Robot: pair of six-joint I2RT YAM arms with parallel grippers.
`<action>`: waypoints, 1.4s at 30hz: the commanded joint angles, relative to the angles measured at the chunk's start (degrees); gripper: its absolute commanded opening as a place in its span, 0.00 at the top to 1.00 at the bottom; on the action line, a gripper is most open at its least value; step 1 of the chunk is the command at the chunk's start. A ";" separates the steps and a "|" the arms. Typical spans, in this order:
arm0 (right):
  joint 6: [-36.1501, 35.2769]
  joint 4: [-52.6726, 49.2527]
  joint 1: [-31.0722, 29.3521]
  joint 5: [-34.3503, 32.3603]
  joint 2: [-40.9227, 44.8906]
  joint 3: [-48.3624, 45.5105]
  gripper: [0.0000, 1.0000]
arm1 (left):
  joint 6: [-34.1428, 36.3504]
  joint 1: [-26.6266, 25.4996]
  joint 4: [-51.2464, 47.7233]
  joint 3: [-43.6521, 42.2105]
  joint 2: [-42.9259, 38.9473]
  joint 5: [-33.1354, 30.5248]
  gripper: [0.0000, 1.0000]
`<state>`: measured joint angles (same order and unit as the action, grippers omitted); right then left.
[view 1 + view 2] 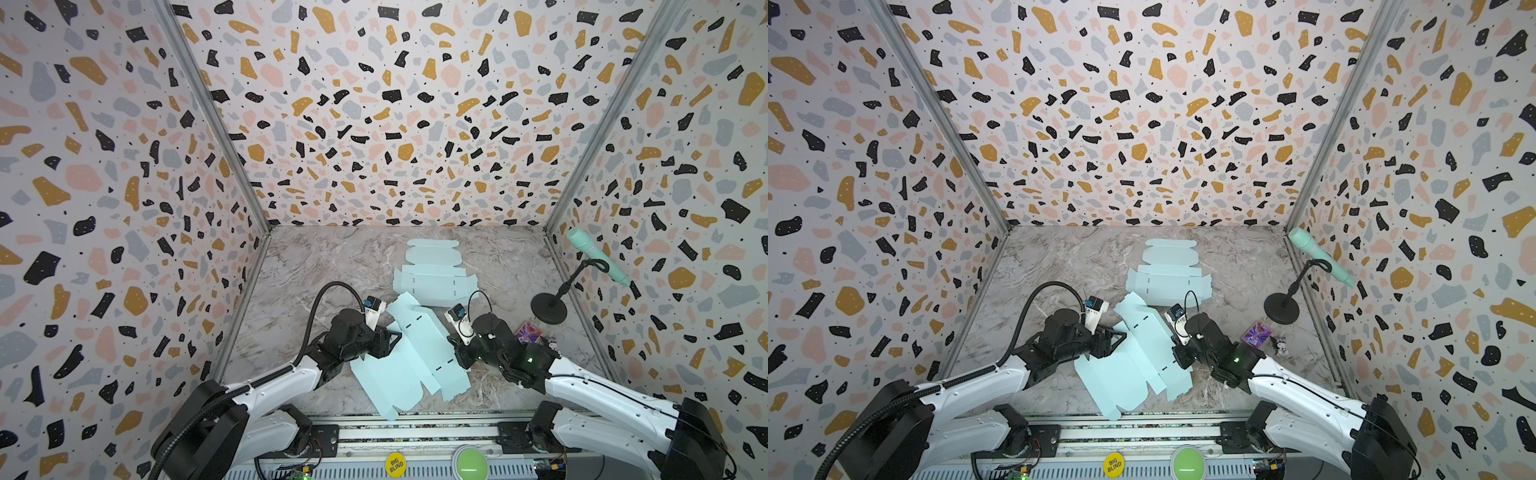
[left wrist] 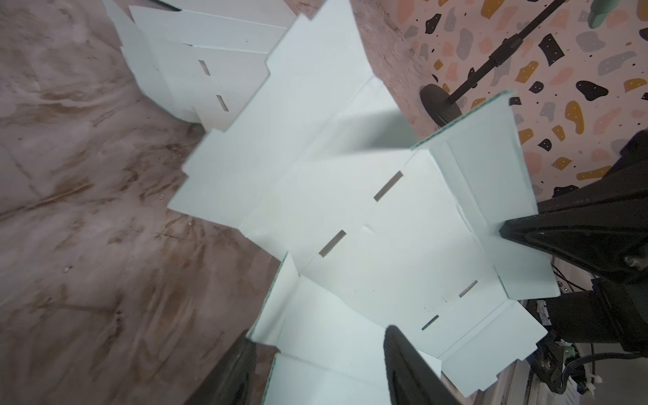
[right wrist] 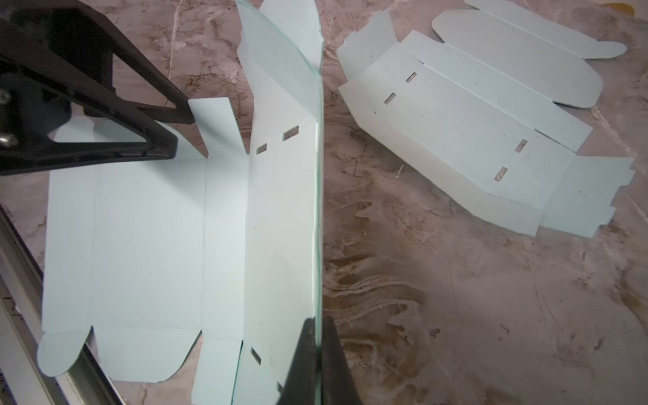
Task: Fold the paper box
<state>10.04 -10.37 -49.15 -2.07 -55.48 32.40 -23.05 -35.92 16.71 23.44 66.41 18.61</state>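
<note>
Right wrist view: the paper box [image 3: 150, 245] is a pale blue die-cut blank lying part-opened on the marbled desk [image 3: 456, 298], close to the front rail; most panels lie flat, and one long panel stands upright on its crease; no print on the card, only small slots cut along the fold lines.

Right claw [image 3: 317, 336]: closed hard on the free edge of that upright panel, one finger on each face.

Left claw [image 3: 180, 135]: jaws well apart, gripping nothing; one tip touches a small end flap at the far corner of the blank and the other sits over the flat panel beside it; in the left wrist view a raised flap stands between the spread fingers.

In both top views the box lies askew between the two arms; a second blank [image 1: 432, 274], same colour, lies flat just behind it.

Only readable writing: "BIG BLIND" on a yellow round button [image 1: 395, 464] on the front rail, beside a green dome button [image 1: 469, 461].

Right edge of desk: a mint microphone [image 1: 596, 255] on a black stand; near its base, a purple card [image 1: 528, 332] and a tiny figurine [image 1: 1282, 347].
</note>
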 commanded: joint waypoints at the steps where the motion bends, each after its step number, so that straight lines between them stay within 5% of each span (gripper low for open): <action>1: 0.16 1.10 -0.25 -0.13 0.54 0.47 1.00 | 1.08 -0.98 2.10 0.90 -0.99 1.04 0.42; 11: 0.06 1.10 -0.25 -0.42 1.05 0.39 1.00 | 2.83 -5.05 -0.36 1.57 -1.76 -1.92 0.50; 27: -0.52 1.75 -0.24 1.78 1.30 -0.56 1.00 | 4.82 -6.35 -7.95 5.52 -1.90 -9.47 0.45; 42: -0.20 2.20 -0.23 0.86 0.70 -0.43 1.00 | 4.09 -7.97 -5.97 4.95 0.74 -7.65 0.53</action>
<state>9.80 -8.99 -49.15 -0.93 -55.44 31.22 -18.68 -42.59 7.84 29.34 67.83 10.15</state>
